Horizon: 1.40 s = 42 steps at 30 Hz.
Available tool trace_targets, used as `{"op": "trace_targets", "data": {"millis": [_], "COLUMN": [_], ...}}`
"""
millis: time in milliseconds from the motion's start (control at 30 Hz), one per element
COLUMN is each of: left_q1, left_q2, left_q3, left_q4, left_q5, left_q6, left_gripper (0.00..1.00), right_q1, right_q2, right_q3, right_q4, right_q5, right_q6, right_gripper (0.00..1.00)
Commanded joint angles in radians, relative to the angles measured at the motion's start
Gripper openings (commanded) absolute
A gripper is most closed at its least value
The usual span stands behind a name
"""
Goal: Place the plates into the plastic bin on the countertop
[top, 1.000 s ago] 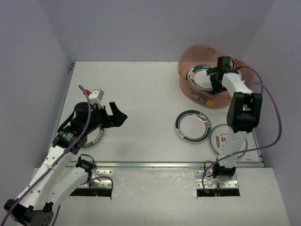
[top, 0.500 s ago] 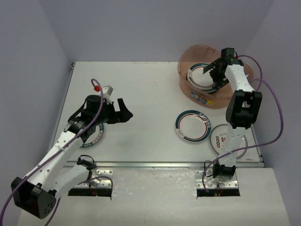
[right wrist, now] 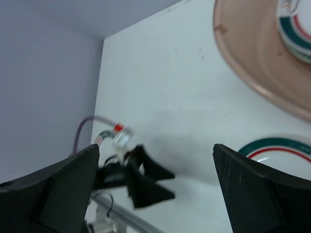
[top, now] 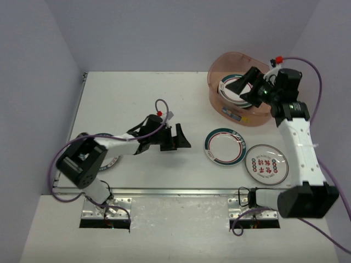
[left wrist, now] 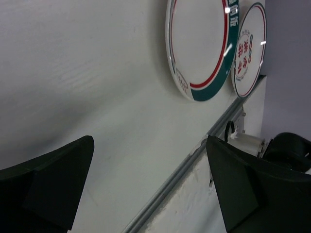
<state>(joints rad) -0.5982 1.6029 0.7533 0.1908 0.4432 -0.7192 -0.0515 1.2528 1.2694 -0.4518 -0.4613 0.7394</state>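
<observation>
A teal-and-red rimmed plate (top: 225, 146) and a red-lettered plate (top: 266, 164) lie on the white countertop (top: 142, 98) at the front right. Another plate (top: 111, 162) lies partly hidden under my left arm. The pinkish plastic bin (top: 219, 104) at the back right holds stacked plates (top: 233, 90). My left gripper (top: 178, 141) is open and empty, low over the counter, left of the teal-rimmed plate (left wrist: 201, 46). My right gripper (top: 245, 91) is open and empty above the bin, whose rim (right wrist: 252, 73) shows in the right wrist view.
A metal strip (top: 181, 190) runs along the counter's near edge and also shows in the left wrist view (left wrist: 189, 162). Lavender walls (top: 49, 66) enclose the left, back and right sides. The right wrist view shows my left gripper (right wrist: 143, 182).
My left arm has stretched right, bringing its open gripper towards the teal-rimmed plate. My right gripper has lifted out of the bin and now points left, empty.
</observation>
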Motion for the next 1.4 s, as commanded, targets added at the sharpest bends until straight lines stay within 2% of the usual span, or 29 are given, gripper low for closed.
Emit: {"op": "trace_targets", "data": {"millis": [0, 133, 233, 267, 333, 467, 600, 700, 733, 867, 967, 1000, 1100, 1167, 1267, 1367], "left_q1": [-0.052, -0.079, -0.080, -0.082, -0.084, -0.087, -0.088, -0.095, -0.097, -0.097, -0.094, -0.094, -0.067, -0.034, 0.062, 0.109], "left_q2": [0.220, 0.391, 0.473, 0.504, 0.573, 0.645, 0.686, 0.712, 0.712, 0.660, 0.454, 0.432, 0.189, 0.070, -0.028, -0.057], "left_q3": [0.187, 0.336, 0.388, 0.414, 0.452, 0.504, 0.531, 0.558, 0.563, 0.525, 0.405, 0.388, 0.211, 0.120, 0.040, 0.002], "left_q4": [0.225, 0.135, 0.095, 0.090, 0.086, 0.057, 0.042, 0.003, -0.013, -0.051, -0.094, -0.090, -0.063, -0.012, 0.092, 0.133], "left_q5": [0.038, -0.026, -0.052, -0.042, -0.021, 0.030, 0.062, 0.056, 0.042, -0.037, -0.205, -0.254, -0.360, -0.291, 0.043, 0.163], "left_q6": [-0.108, -0.120, -0.127, -0.127, -0.122, -0.105, -0.086, -0.066, -0.058, -0.024, 0.004, 0.004, 0.001, 0.009, 0.026, 0.001], "left_gripper": [0.98, 0.92, 0.78, 0.70, 0.66, 0.49, 0.42, 0.16, 0.01, 0.00, 0.00, 0.00, 0.00, 0.00, 0.00, 0.00], "right_q1": [-0.008, -0.010, -0.010, -0.010, -0.010, -0.016, -0.018, -0.018, -0.018, -0.019, -0.019, -0.019, -0.019, -0.019, -0.019, -0.019], "right_q2": [-0.158, -0.296, -0.345, -0.352, -0.366, -0.353, -0.330, -0.326, -0.329, -0.334, -0.319, -0.312, -0.271, -0.233, -0.174, -0.112], "right_q3": [-0.281, -0.401, -0.427, -0.434, -0.451, -0.483, -0.498, -0.509, -0.511, -0.522, -0.545, -0.547, -0.568, -0.586, -0.616, -0.629], "right_q4": [0.113, 0.118, 0.112, 0.116, 0.128, 0.127, 0.140, 0.160, 0.163, 0.162, 0.159, 0.159, 0.158, 0.169, 0.209, 0.243], "right_q5": [-0.275, -0.288, -0.282, -0.283, -0.279, -0.248, -0.274, -0.292, -0.292, -0.269, -0.220, -0.215, -0.152, -0.109, -0.123, -0.168], "right_q6": [-0.066, -0.056, -0.041, -0.037, -0.030, -0.023, -0.024, -0.014, -0.017, -0.041, -0.058, -0.061, -0.125, -0.169, -0.223, -0.233], "right_gripper": [0.99, 0.99, 0.99, 0.99, 0.99, 0.99, 0.99, 0.99, 0.99, 0.99, 0.99, 0.99, 0.99, 0.99, 0.99, 0.99]}}
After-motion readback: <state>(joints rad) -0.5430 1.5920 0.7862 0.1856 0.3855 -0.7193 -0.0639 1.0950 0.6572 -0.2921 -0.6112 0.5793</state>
